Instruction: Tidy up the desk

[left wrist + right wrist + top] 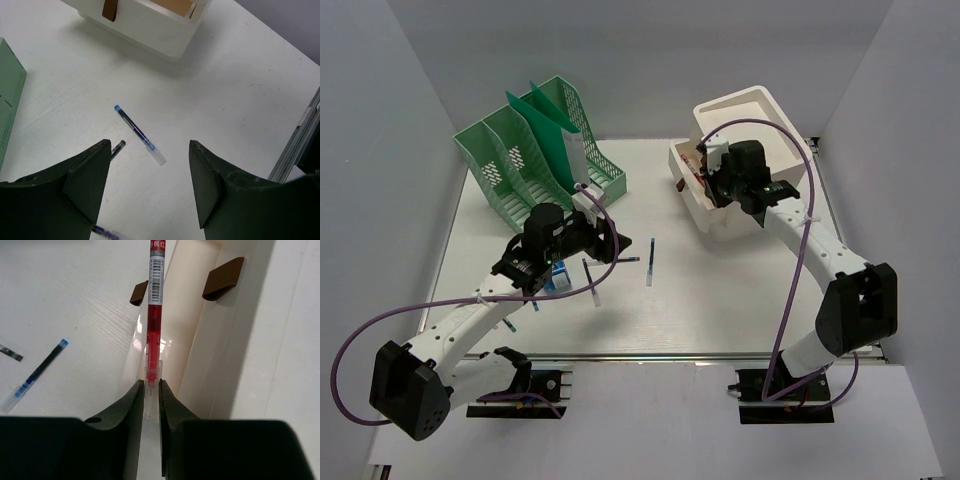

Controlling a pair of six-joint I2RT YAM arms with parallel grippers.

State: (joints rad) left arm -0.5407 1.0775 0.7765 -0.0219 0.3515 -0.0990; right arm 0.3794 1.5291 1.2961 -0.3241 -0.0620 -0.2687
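Desk (pixel 720 310): white tabletop flooring the walled cell, with a rail along its edges and both arm bases at the near edge.
Handling: it looks rigid, heavy and fixed, so it is not something to lift. The top looks smooth, so round pens will likely roll or skid if nudged. The place to grip is the loose items, at mid-barrel.
Loose pens: a blue pen (pixel 139 134) lies mid-desk, with a dark pen (pixel 119 146) just beside it. A third pen (pixel 592 283) lies closer to the near edge.
Left gripper (pixel 150 185): jaws wide and empty, above the blue pen, which lies between the fingers in the wrist view.
Right gripper (pixel 151 390): jaws narrow, pinching the clear end of a red pen (pixel 154 315).
Red pen: its barrel points away from the fingers over the box rim.
Drawer box (pixel 760 115): white, toward the far right corner, with brown tabs (pixel 223 277) on its front. Something tan sits inside; I cannot tell what.
File rack (pixel 510 160): green, at the far left corner, holding an upright green divider and a white sheet.
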